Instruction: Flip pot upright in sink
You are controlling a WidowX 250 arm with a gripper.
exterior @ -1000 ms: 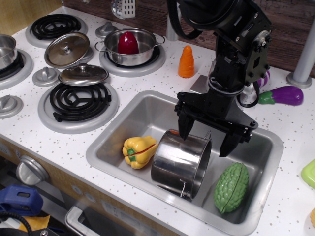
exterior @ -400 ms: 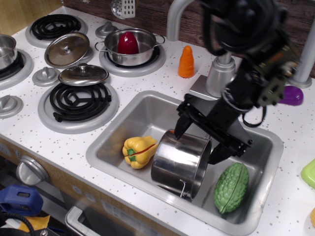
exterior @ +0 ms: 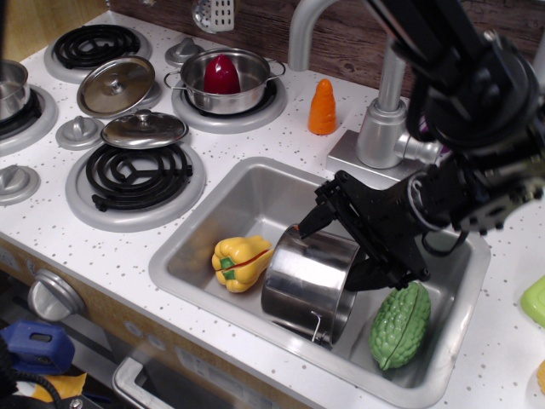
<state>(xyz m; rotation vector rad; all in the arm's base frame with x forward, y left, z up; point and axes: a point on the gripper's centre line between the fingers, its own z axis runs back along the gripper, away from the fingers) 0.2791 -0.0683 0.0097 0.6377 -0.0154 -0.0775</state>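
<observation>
1. Since a second ago we see the arm swing from above the sink to the right, tilting over; the gripper now reaches in from the right, low against the pot's open end. The pot looks unmoved.
2. Fingers: spread wide, not clenched. One dark finger sits at the back of the pot's side wall, near its closed end, the other comes down past the rim on the right side.
3. We can't tell whether the pads actually touch the pot or just sit beside it; nothing is gripped between them.
4. Pot: lying on its side in the sink, about mid-basin near the front wall, mouth facing right and slightly to the front, wire handle at its lower front.
5. Relative to the pot: yellow pepper touching or just beside its left side, green bumpy vegetable just right of it, under the gripper's lower finger.
6. Faucet stands behind the pot, past the sink's back rim.
</observation>
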